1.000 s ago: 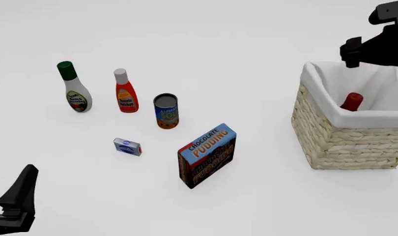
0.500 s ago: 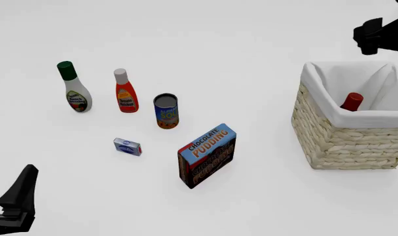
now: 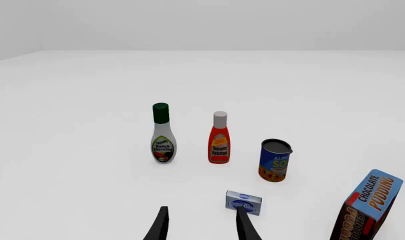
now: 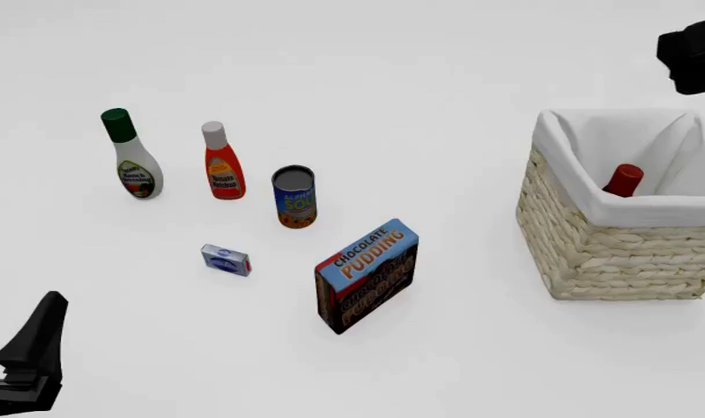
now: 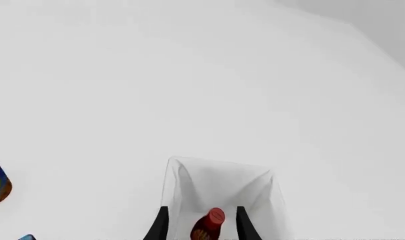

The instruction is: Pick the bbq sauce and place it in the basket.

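The bbq sauce (image 4: 623, 179) stands inside the basket (image 4: 614, 252), with only its red cap and dark neck showing above the white lining. The right wrist view looks down on it (image 5: 209, 225) inside the basket (image 5: 219, 167). My right gripper (image 5: 202, 209) is open and empty, high above the basket; in the front view only part of the arm (image 4: 692, 57) shows at the top right edge. My left gripper (image 3: 202, 208) is open and empty, low at the near left of the table (image 4: 33, 348).
A white bottle with a green cap (image 4: 132, 157), an orange-red bottle with a white cap (image 4: 223, 164) and a blue can (image 4: 293, 197) stand in a row at the left. A small blue packet (image 4: 226, 259) and a chocolate pudding box (image 4: 366, 275) lie nearer.
My right arm has risen and drawn back to the right, away from the basket. The bbq sauce stays in the basket. The left arm has not moved.
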You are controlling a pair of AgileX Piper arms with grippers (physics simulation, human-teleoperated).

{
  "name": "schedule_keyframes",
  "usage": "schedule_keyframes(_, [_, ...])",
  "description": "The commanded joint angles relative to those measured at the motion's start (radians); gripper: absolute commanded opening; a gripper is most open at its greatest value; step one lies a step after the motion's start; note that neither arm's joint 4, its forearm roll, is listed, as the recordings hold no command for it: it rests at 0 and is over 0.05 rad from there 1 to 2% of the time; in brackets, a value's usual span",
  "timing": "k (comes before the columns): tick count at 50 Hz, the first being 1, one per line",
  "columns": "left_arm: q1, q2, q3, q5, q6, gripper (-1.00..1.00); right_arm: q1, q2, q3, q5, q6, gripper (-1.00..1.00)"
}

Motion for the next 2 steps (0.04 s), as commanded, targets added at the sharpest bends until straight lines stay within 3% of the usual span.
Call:
schedule_keyframes(1, [0.000,0.000,0.000,0.000,0.000,1.00,-0.004,-0.060,0.028,0.007,0.008,1.00])
schedule_keyframes(2, [0.000,0.000,0.000,0.000,0.000,1.00,-0.008,-0.071,0.029,0.010,0.010,1.00])
